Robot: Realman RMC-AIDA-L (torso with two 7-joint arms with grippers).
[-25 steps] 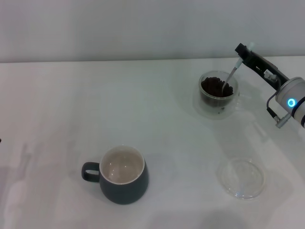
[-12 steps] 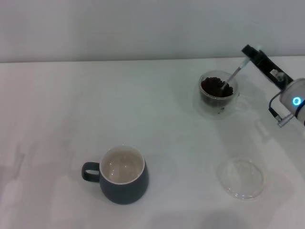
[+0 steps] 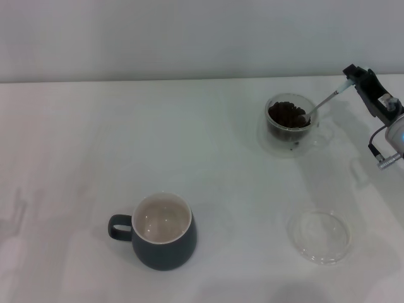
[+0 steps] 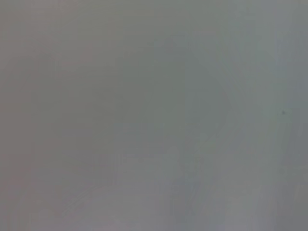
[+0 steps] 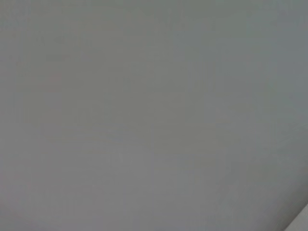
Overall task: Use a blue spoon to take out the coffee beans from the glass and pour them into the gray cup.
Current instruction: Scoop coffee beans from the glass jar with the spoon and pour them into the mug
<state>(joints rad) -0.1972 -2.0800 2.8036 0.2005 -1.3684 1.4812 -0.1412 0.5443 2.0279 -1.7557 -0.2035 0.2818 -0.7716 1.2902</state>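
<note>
Glass [image 3: 290, 123] holds coffee beans [image 3: 288, 114], blue spoon [image 3: 325, 101] | gray cup [image 3: 163, 231] empty

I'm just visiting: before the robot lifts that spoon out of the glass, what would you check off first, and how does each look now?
1. Right claw holds the spoon by its handle end: ok.
2. Spoon bowl is down among the beans in the glass: ok.
3. Beans actually on the spoon: cannot tell, the bowl is hidden.
4. Gray cup upright, open and unfilled: ok.
5. Saucer lies away from the straight path to the cup: ok.
6. Left claw out of the way: cannot tell, not in view.
</note>
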